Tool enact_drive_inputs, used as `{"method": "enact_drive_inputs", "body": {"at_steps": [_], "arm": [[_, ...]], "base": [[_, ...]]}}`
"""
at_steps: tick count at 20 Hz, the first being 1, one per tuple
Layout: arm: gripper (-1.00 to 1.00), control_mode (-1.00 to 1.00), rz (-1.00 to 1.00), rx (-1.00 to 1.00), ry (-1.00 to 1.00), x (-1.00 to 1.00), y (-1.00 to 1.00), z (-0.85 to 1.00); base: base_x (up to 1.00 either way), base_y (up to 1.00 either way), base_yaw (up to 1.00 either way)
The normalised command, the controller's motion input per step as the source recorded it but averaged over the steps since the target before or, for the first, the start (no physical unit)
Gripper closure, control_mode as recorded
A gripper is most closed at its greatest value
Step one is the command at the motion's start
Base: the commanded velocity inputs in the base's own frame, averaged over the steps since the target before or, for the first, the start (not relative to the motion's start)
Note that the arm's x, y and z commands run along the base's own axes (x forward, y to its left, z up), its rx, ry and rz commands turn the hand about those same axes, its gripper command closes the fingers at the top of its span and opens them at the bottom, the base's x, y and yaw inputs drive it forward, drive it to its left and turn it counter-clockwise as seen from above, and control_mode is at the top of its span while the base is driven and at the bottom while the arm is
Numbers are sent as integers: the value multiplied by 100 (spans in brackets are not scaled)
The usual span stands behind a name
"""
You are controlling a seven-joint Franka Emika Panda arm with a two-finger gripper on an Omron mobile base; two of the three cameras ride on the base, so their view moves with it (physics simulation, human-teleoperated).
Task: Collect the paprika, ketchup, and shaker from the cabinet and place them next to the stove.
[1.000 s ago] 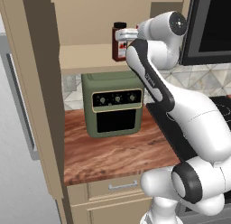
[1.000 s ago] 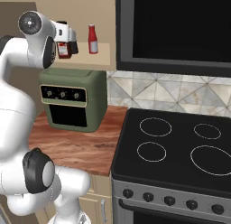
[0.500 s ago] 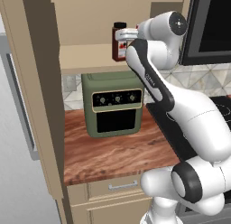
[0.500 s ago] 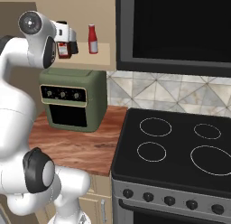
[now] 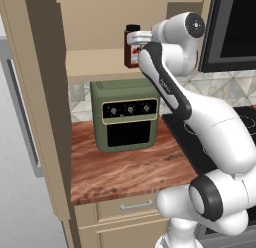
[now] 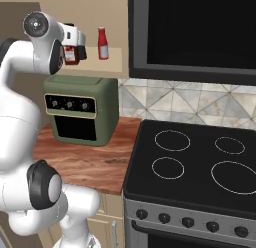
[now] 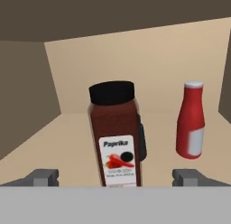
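Dark reddish-brown, the paprika is being framed upright at the front edge of the cabinet shelf, between the spread-open fingers of the gripper, which are closing on nothing yet. The ketchup is being left standing apart toward the shelf's other side, and a small black shape, probably the shaker, is being hidden just behind the jar. If the jar is pushed rather than pinched, it is likely being tipped back onto that shaker.
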Motion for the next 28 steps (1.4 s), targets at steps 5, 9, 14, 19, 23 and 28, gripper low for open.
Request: {"method": "enact_drive_inputs", "body": {"at_steps": [5,9,14,19,23,28], "arm": [[-100,-100,0,0,0,5,1,4],[-100,-100,0,0,0,1,0,14],[-100,-100,0,-3,-2,0,2,9],[-100,-100,0,-2,0,1,1,-1],[-100,-100,0,0,3,29,0,1],[-100,-100,0,0,6,31,2,0]], "base": [[0,0,0],[0,0,0],[0,0,0],[0,0,0],[0,0,0],[0,0,0]]}}
